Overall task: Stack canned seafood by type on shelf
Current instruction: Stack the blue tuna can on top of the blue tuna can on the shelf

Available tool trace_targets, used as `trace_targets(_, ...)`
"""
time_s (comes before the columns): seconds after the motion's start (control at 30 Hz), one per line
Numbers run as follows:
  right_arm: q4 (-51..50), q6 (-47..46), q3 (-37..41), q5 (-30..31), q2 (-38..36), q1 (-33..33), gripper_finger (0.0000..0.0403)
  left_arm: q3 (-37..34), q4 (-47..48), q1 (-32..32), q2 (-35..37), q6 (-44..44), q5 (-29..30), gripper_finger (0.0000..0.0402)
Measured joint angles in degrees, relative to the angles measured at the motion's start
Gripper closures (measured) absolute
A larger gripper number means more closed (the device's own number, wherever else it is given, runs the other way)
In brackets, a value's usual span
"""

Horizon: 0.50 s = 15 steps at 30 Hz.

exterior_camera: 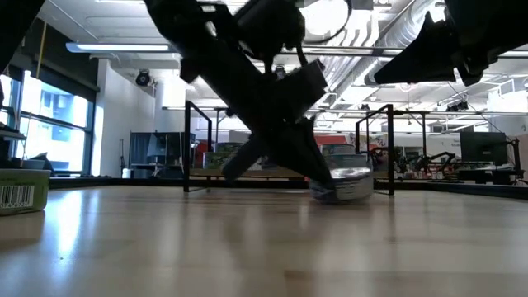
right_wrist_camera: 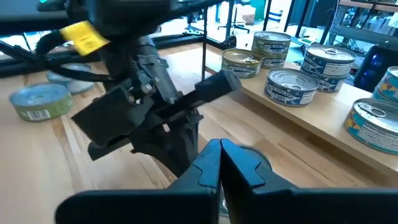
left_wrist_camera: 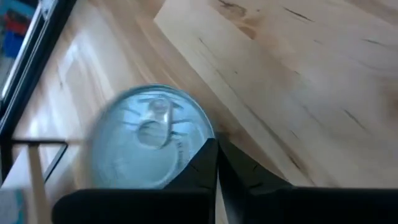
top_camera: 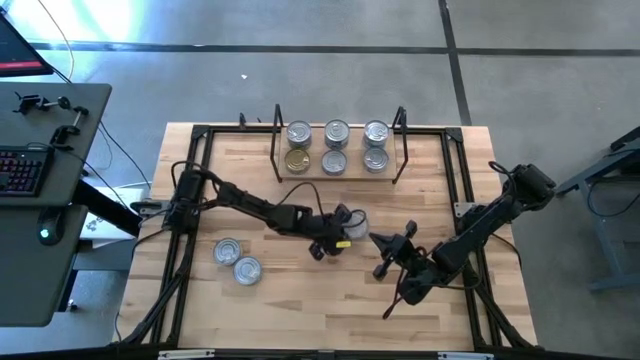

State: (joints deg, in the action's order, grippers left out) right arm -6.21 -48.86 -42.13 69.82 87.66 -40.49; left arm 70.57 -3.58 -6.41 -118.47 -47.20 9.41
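Seen from above: left gripper (top_camera: 345, 222) mid-desk, touching a silver-lidded tin (top_camera: 354, 221), six tins on the shelf (top_camera: 340, 172) at the far edge, two tins (top_camera: 237, 260) near the front-left corner. Left wrist: fingers closed, tin beside them, ungripped. Right wrist: right gripper (right_wrist_camera: 220, 163) closed, empty.

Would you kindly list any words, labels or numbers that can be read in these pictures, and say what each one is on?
No text can be read anywhere.
Barcode on the box at the low view's edge: bars only, digits too small.
Printed wrappers on the tins on the shelf: blurred.
Yellow tag on the left arm: nothing legible.
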Motion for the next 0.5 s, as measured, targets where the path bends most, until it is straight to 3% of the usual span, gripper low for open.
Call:
trace_targets(0.13,0.0,0.3,0.0,0.0,0.0,-0.3,0.0402,-0.2,2.7,-1.8,1.2,3.2,4.6,0.0401)
trace_targets(0.5,-0.4,0.4,0.0,-0.1,0.0,-0.4,0.0402,-0.7,3.3,-2.6,3.1,7.7,7.0,0.0401)
